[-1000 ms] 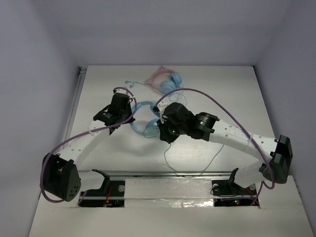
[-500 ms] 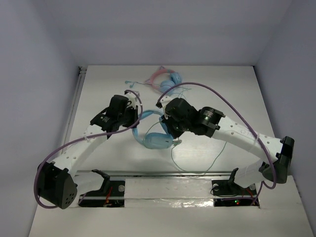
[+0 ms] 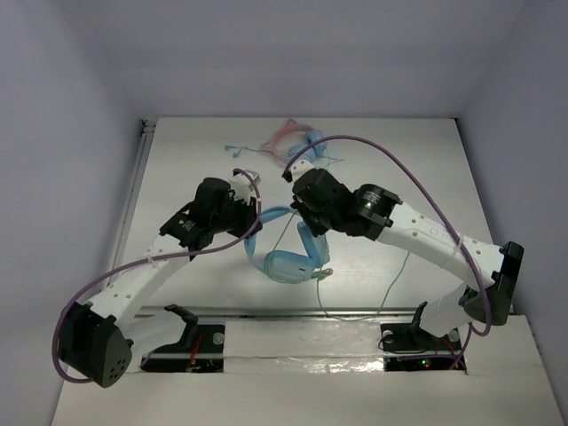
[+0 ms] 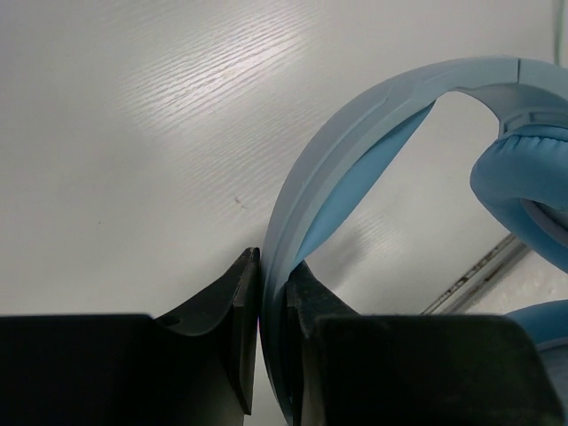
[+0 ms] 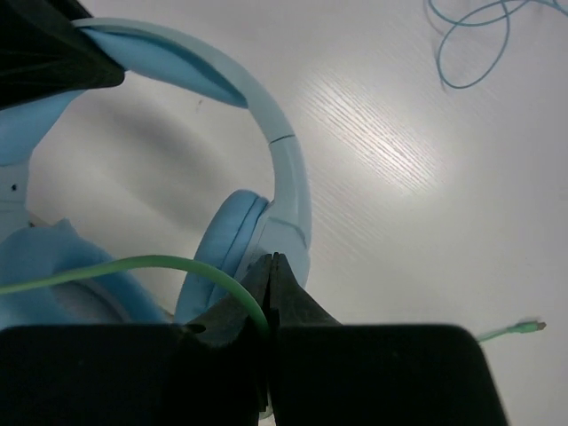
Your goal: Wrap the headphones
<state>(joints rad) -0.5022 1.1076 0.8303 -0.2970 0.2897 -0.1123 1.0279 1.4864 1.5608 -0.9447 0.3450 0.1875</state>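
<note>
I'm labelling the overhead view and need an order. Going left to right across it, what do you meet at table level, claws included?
Left claw shut on the headband → headphones → right claw, shut on the green cable that trails off to the right. The pink pair lies farther back, so I leave it out.

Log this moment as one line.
left hand: shut on light-blue over-ear headphones headband | right hand: shut on thin green cable | wrap: not done
</note>
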